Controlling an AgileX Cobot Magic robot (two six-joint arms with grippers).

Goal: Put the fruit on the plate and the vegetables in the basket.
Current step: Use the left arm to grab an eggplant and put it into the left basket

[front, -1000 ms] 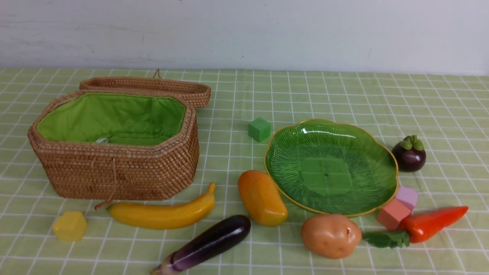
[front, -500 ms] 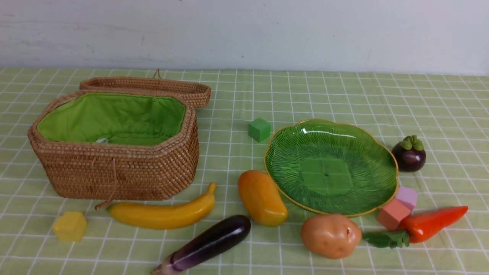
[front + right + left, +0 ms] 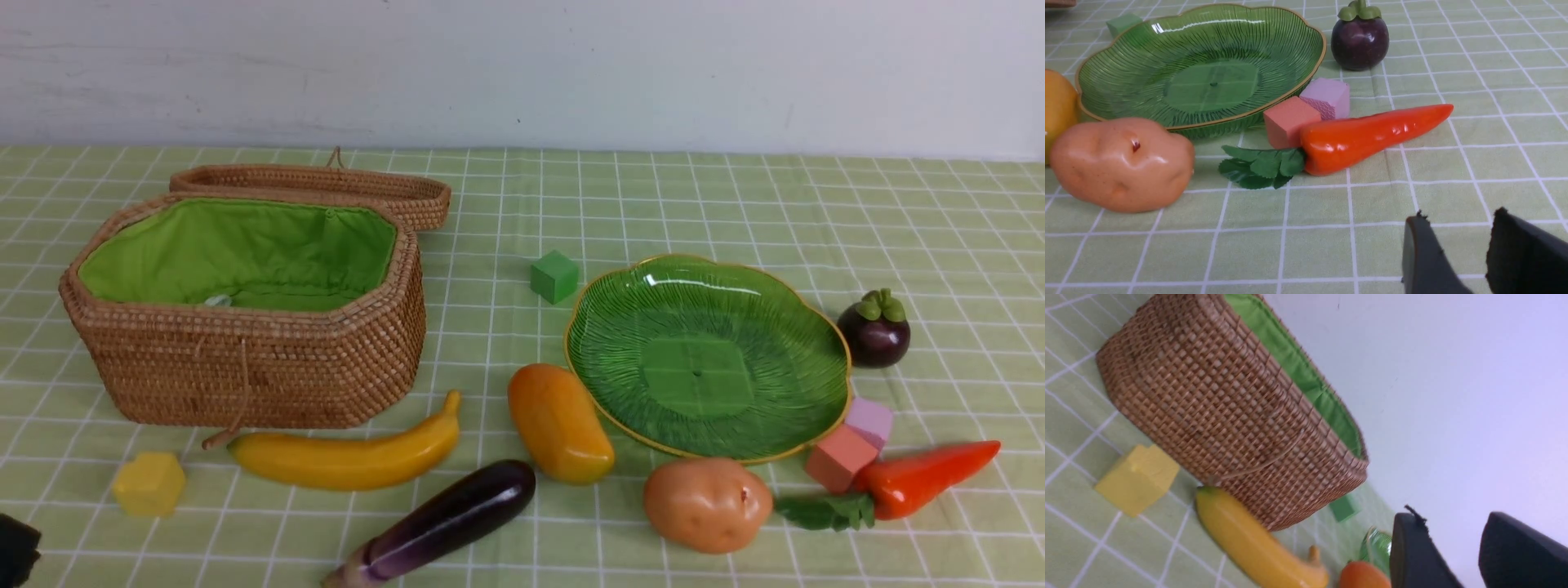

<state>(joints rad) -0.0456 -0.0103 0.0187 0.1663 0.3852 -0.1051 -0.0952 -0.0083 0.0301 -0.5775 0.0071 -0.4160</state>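
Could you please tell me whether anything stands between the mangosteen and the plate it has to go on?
Nothing visible does. The mangosteen sits just off the plate's right rim, with only bare tablecloth between. The pink block and salmon block sit at the rim nearer the robot, beside the carrot, off that path.

Bright, even light falls on the ribbed green glass leaf-shaped plate [image 3: 707, 359], with a white glare streak along its far inner wall. Just beside it, faint soft shadows sit under the glossy orange-red carrot [image 3: 1372, 130]. The left wrist view is slightly blurred.
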